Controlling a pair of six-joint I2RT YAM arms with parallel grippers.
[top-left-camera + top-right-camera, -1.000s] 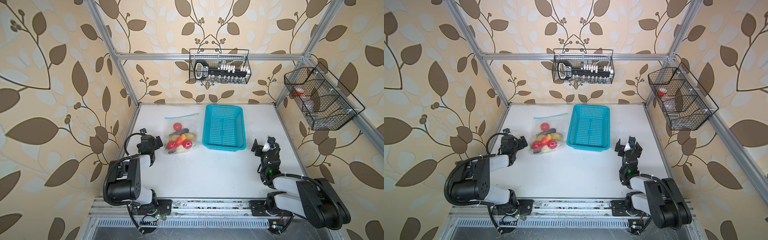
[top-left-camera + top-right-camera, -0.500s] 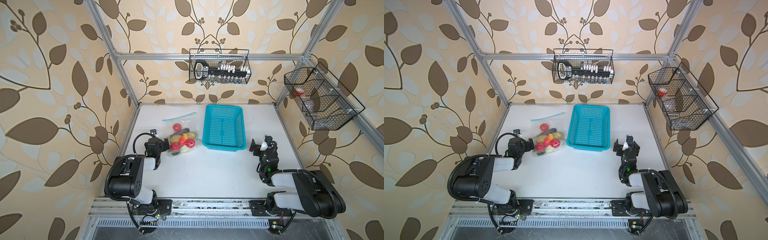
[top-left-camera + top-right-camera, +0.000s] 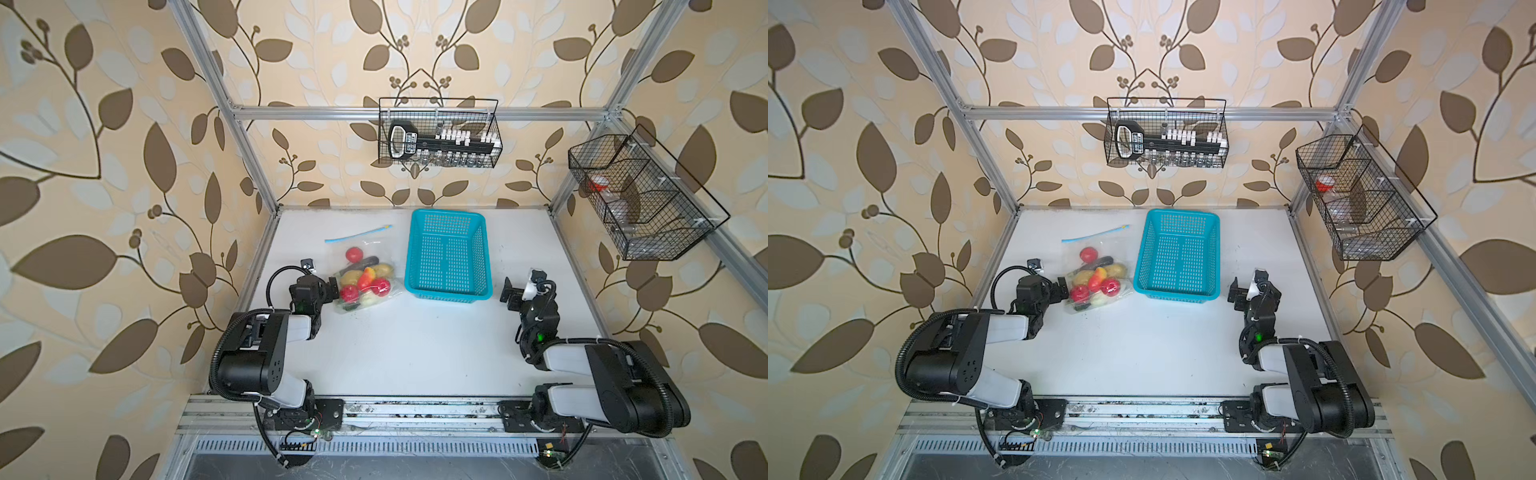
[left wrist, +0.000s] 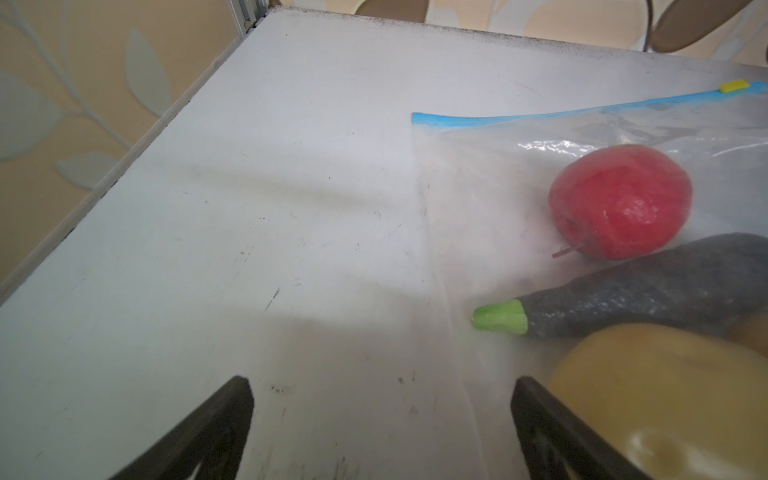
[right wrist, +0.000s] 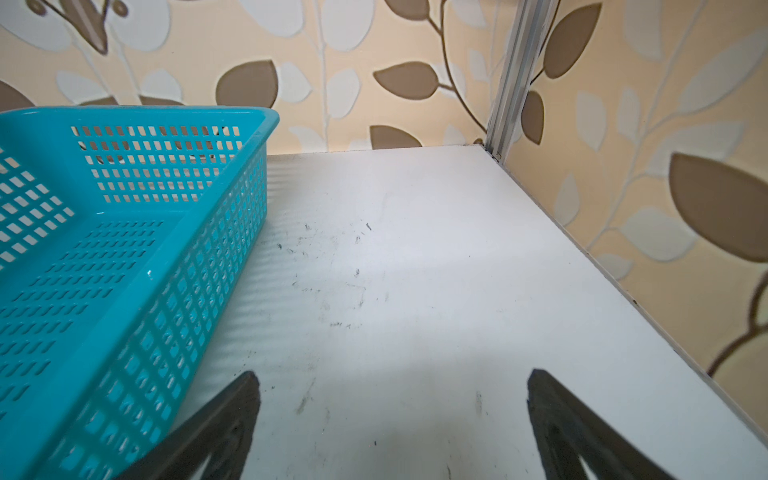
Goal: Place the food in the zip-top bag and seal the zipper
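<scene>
Both gaping, empty — left gripper [image 4: 380, 399] at clear plastic zip-top bag [image 3: 362, 246] of toy produce [image 3: 365, 283], right gripper [image 5: 392, 390] beside turquoise perforated basket [image 3: 448, 296].

Pretty sure this is a robot lab cell: aluminium frame [image 3: 311, 113], leaf wallpaper panels [image 3: 104, 208], scuffed white bench [image 3: 415, 345], wire basket [image 3: 436, 99] hung well beyond the right gripper [image 3: 517, 296].

Inside the clear bag [image 4: 498, 162] lie tomato [image 4: 619, 201] and eggplant [image 4: 648, 291].
</scene>
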